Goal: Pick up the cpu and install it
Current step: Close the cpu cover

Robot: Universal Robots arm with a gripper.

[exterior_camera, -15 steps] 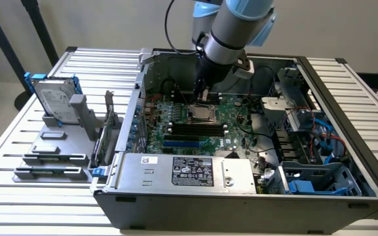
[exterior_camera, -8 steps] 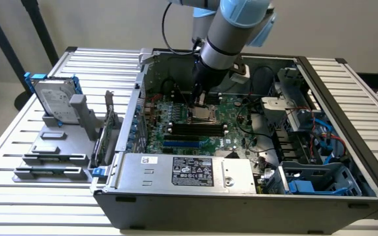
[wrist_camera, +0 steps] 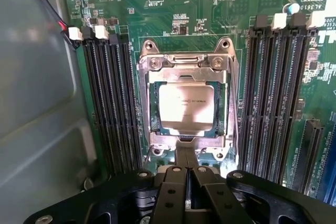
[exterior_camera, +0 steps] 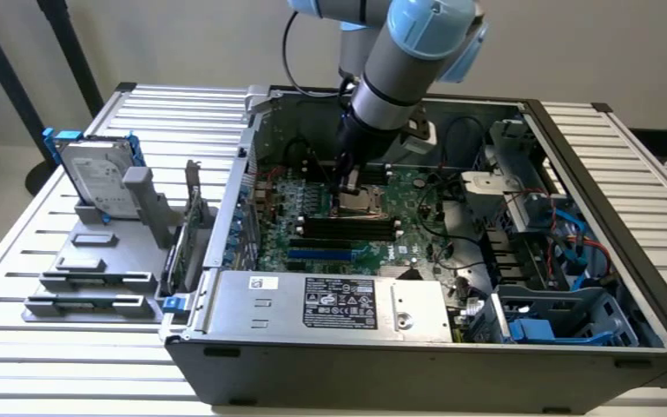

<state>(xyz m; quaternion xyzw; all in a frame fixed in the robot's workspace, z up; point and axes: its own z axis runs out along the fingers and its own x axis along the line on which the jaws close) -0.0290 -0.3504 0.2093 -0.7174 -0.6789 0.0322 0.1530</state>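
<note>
Fingers point(wrist_camera: 180, 174): clenched, pressed flat against each other, nothing visible between them. The arm reaches down into the open computer case point(exterior_camera: 426, 360), and the fingers are poised over the motherboard point(wrist_camera: 210, 3).

Cpu point(wrist_camera: 186, 109): lies flat inside the socket frame point(wrist_camera: 185, 62), just beyond the fingertips. It looks apart from them (contact at the frame's near edge cannot be ruled out). The pale lid faces up and its edges run parallel to the frame opening. Memory slots point(wrist_camera: 113, 108) flank the fingers on both sides and look empty.

Step in hand, my reading: the install stage, with the chip sitting in the socket rather than carried. To do it well:
- Keep the fingers square above the socket.
- Keep any touch light and on the flat lid only, with no sideways drag, since a skewed chip would likely harm the contacts beneath.
- Check that all four edges lie level within the frame.
- Stay off the frame's raised metal and the slot latches on either side.

Surface and room: the case lies on its side on a white slatted counter point(exterior_camera: 646, 191). Its power supply point(exterior_camera: 322, 304) sits well clear of the fingers. Further off, outside the case, a hard drive point(exterior_camera: 96, 178) in a blue bracket stands upright on a grey fixture point(exterior_camera: 90, 278). Plain pale wall behind, even light.
</note>
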